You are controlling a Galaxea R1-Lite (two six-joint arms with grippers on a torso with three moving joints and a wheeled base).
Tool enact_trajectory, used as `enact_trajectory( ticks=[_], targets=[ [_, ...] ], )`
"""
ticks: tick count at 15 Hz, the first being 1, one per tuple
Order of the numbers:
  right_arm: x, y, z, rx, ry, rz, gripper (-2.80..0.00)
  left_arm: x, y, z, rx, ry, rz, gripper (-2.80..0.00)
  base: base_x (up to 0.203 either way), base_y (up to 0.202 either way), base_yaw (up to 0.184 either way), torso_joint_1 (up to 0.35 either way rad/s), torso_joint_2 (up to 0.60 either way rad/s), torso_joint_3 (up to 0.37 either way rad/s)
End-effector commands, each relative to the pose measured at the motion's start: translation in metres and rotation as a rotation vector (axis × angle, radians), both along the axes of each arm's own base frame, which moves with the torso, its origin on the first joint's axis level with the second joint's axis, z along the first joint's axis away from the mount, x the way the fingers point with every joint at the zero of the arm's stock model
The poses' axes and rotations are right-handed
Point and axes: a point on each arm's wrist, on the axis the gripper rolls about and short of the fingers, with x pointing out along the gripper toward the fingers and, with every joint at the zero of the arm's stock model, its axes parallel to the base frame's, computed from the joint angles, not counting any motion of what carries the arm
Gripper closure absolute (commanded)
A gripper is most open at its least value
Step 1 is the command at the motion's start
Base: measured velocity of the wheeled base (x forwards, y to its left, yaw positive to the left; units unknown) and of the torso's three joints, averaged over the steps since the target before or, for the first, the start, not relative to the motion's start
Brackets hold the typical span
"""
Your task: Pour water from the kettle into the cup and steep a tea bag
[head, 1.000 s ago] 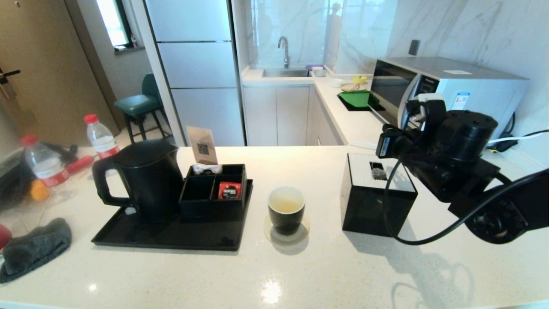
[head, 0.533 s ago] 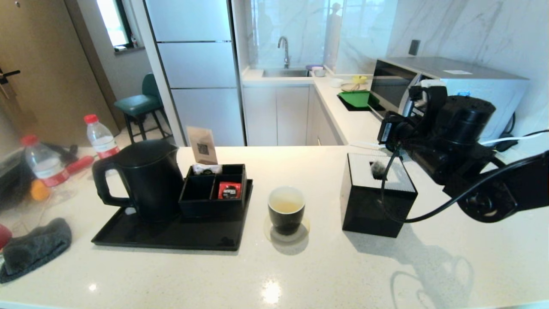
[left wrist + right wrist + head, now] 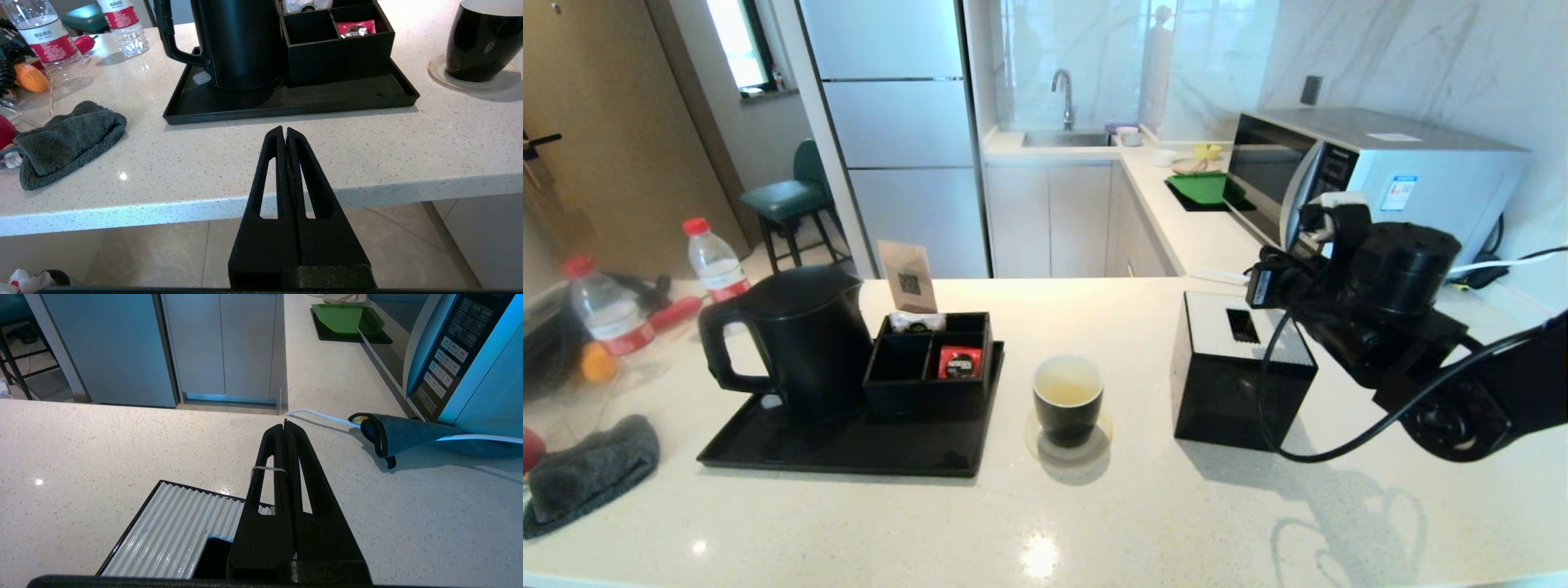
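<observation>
- my right gripper (image 3: 285, 424) is clenched tight, both fingers pressed flat together with a thin pale string looped across them; i can't see anything hanging from that string.
- it hangs in the air above the black cube box (image 3: 1241, 371), over the far right part of the box's white ribbed top (image 3: 175, 535), pointing out toward the counter beyond.
- the dark slot (image 3: 1242, 324) in that top sits just below and behind the fingertips.
- i can't find the tea bag in any view, so i can't say where it is.
- the cup (image 3: 1068, 399) is well off to the right gripper's left, past the box, standing on a round coaster (image 3: 1068, 447) with pale yellowish water (image 3: 1067, 393) inside it.
- the kettle (image 3: 796, 339) is farther left still, upright on the black tray (image 3: 849, 447), lid on, handle facing away from the cup.
- beside the kettle on the tray is a black divided organiser (image 3: 929, 359) with a red-wrapped sachet (image 3: 960, 362) in one compartment.
- ahead and to the right of the right gripper lie a dark folded cloth (image 3: 402, 435) and a white cable (image 3: 318, 415), with the microwave (image 3: 1372, 175) behind them.
- my left gripper (image 3: 285, 131) is clenched too and holds nothing; it is parked low off the near counter edge, with the tray straight ahead of it.
- to its left ahead are a grey towel (image 3: 67, 143) and two red-capped water bottles (image 3: 47, 38).
</observation>
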Motion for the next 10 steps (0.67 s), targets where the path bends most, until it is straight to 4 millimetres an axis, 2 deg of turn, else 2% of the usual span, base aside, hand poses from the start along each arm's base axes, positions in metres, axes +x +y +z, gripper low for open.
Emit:
enact_trajectory(
  ticks=[1, 10],
  targets=[
    [-0.0009, 0.0, -0.0012, -0.001, 0.002, 0.0, 0.0, 0.0, 0.0, 0.0, 0.0, 0.0, 0.001, 0.0, 0.0, 0.0, 0.0, 0.0, 0.0, 0.0],
    [-0.0006, -0.0005, -0.0015, -0.004, 0.012, -0.003, 0.0, 0.0, 0.0, 0.0, 0.0, 0.0, 0.0, 0.0, 0.0, 0.0, 0.0, 0.0, 0.0, 0.0]
  ],
)
